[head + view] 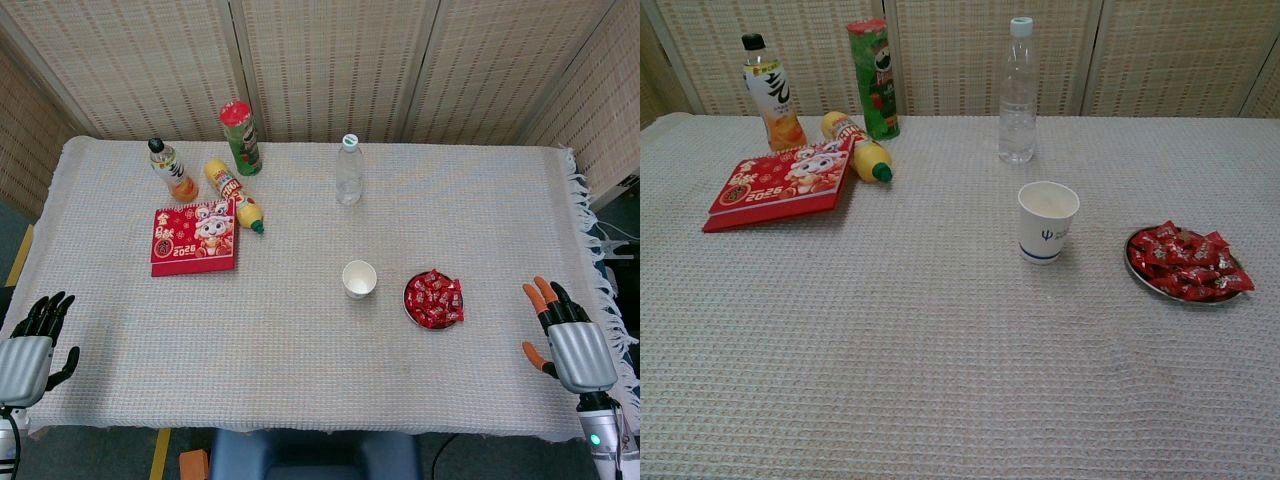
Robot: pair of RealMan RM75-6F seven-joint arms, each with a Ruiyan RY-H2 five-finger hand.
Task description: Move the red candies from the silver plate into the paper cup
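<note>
Candies (435, 298) in red wrappers lie heaped on the silver plate (408, 300), at about ten o'clock from the right hand (566, 333) and well apart from it. That hand hovers at the table's right edge, fingers spread, holding nothing. Just beside the plate, at its nine o'clock, the paper cup (359, 278) stands upright. At the table's left edge the left hand (32, 340) hovers with fingers apart, empty, far from both plate and cup.
</note>
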